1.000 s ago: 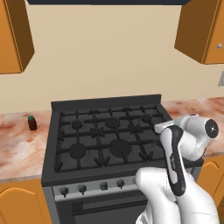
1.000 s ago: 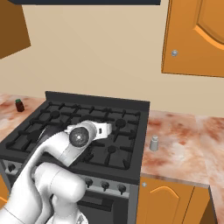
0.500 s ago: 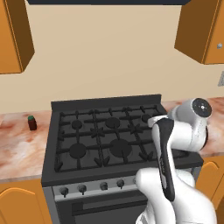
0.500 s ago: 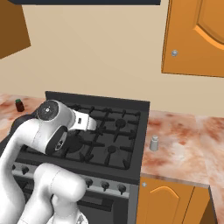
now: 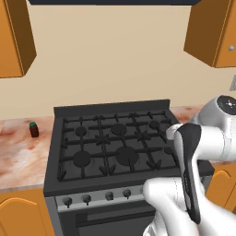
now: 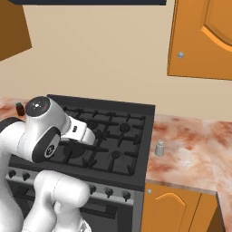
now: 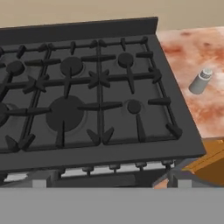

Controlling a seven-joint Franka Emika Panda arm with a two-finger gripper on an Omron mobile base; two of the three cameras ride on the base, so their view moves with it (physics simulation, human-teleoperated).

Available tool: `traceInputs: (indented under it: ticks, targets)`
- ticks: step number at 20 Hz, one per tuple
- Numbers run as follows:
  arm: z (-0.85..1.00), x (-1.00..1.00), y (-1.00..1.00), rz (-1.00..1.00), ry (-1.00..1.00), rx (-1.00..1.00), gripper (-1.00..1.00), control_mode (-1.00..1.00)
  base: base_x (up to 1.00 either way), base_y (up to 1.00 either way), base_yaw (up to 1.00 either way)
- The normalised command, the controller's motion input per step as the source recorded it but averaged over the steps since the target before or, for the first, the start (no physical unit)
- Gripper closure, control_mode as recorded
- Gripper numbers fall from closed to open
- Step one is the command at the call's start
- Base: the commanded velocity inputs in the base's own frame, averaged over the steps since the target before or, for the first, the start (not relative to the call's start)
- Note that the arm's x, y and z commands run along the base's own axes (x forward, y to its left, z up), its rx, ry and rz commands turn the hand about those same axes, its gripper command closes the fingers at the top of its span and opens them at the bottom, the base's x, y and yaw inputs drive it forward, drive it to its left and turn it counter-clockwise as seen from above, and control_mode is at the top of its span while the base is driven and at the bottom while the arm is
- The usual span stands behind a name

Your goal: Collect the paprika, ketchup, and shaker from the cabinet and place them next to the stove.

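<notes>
The shaker (image 6: 159,148) stands upright on the counter (image 6: 190,149) just right of the stove (image 6: 113,136); the paprika (image 5: 33,129) sits left. Both look light, rigid, smooth: I'd pinch mid-body. My jaws are spread, empty.

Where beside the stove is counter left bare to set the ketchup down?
Right of the stove, bare counter lies around the lone shaker. Left of it, the paprika stands near the wall, with bare counter in front. Nowhere crowded.
</notes>
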Motion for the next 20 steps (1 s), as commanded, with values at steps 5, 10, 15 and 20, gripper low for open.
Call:
traceInputs:
  ticks: [5, 10, 15, 20]
  targets:
    - [-0.16, -0.39, 0.04, -0.04, 0.00, 0.00, -1.00, -1.00, 0.00, 0.00, 0.00]
    - [-0.18, -0.09, 0.16, 0.00, 0.01, 0.00, -1.00, -1.00, 0.00, 0.00, 0.00]
    - [-0.27, -0.23, 0.05, -0.05, 0.00, 0.00, -1.00, -1.00, 0.00, 0.00, 0.00]
    - [-0.25, -0.30, 0.04, -0.09, 0.00, 0.00, -1.00, -1.00, 0.00, 0.00, 0.00]
